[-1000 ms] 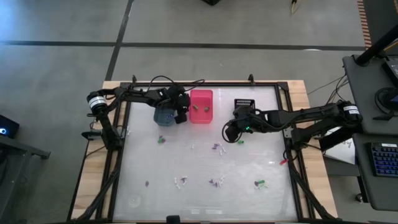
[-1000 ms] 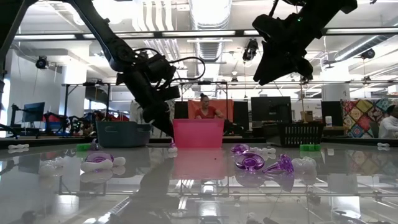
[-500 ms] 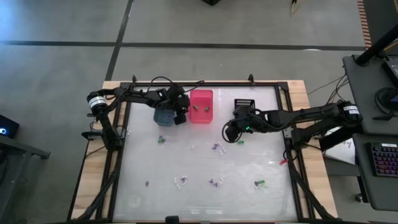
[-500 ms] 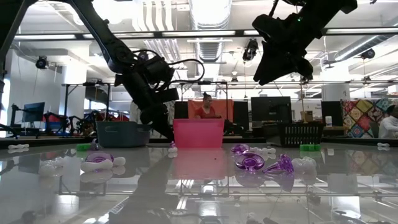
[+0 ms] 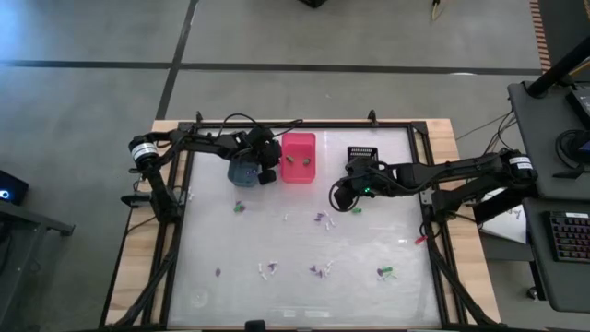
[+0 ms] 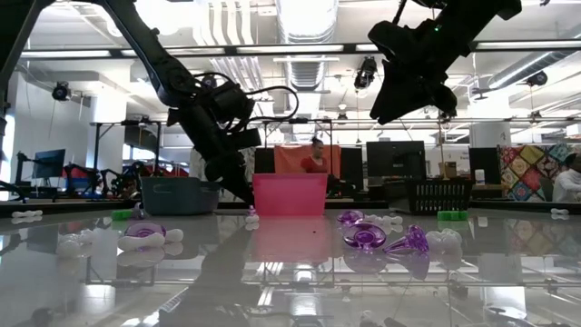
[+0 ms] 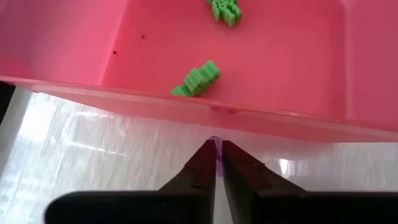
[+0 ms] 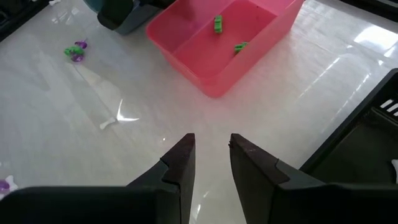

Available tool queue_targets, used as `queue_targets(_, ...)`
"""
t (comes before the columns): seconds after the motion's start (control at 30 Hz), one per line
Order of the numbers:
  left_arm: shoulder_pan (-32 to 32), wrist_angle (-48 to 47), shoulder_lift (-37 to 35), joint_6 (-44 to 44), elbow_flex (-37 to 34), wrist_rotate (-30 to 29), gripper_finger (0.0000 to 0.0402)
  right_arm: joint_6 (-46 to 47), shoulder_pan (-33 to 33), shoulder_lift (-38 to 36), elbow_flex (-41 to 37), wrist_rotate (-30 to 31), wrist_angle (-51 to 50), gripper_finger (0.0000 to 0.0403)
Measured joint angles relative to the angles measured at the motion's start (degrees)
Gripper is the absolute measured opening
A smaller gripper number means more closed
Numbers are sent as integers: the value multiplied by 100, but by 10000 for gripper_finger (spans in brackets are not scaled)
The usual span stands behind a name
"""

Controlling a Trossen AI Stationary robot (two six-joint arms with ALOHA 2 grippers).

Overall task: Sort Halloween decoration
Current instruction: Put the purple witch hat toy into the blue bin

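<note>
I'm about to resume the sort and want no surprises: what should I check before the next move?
1. Left gripper shut on purple trinket: ok, a sliver shows between its tips.
2. Pink bin holds only green trinkets: ok, two.
3. Blue-grey bin contents: cannot tell.
4. Right gripper open, empty, above bare table: ok.
5. Grippers well apart: ok.

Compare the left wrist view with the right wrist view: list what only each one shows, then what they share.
Only the left wrist view: the left tool shut just outside the pink bin's near wall, a sliver of purple between its tips.

Only the right wrist view: the right tool open above bare table, a purple and green trinket, a white trinket, the blue-grey bin and the black bin.

Both: the pink bin with two green pieces inside.
</note>
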Motion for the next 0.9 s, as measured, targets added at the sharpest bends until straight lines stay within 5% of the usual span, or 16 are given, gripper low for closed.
queue_targets(0.27, 2, -113, 0, -269, 89, -2, 1, -7, 0, 0, 0, -2, 0, 91)
queue_targets(0.9, -4, -2158, -186, -475, 1246, -266, 0, -36, 4, 0, 0, -50, -2, 91)
